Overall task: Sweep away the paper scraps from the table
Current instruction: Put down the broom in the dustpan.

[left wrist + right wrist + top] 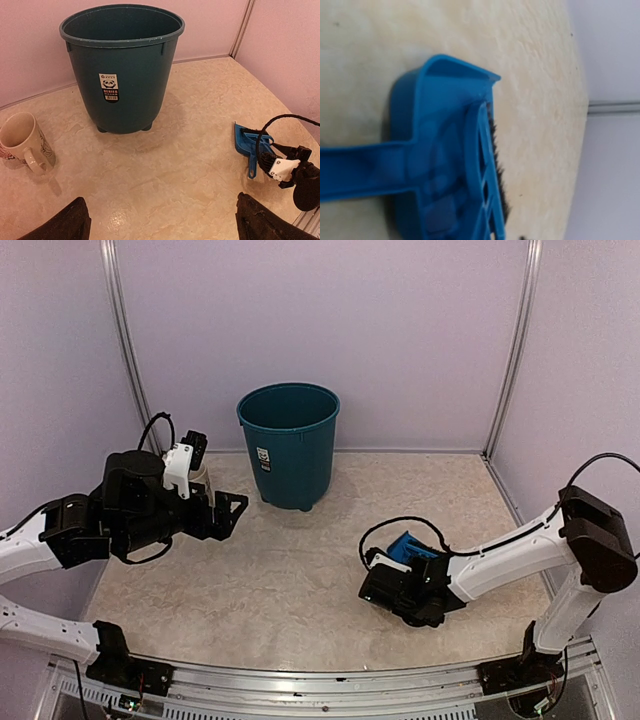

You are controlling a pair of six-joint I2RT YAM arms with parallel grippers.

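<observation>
No paper scraps show on the table [290, 580] in any view. My left gripper [232, 512] hangs open above the table's left side, its dark fingertips [70, 225] far apart with nothing between them. My right gripper [395, 592] sits low on the right, right beside a blue dustpan [410, 548]. In the right wrist view the dustpan [435, 150] fills the frame with a blue brush [492, 165] with black bristles lying in it. That gripper's own fingers do not show there. From the left wrist view the dustpan [248, 140] lies flat on the table.
A dark teal bin [290, 445] stands upright at the back centre, also in the left wrist view [122, 65]. A cream mug [22, 142] stands left of it. Lilac walls close in three sides, and a metal rail [330, 680] runs along the front.
</observation>
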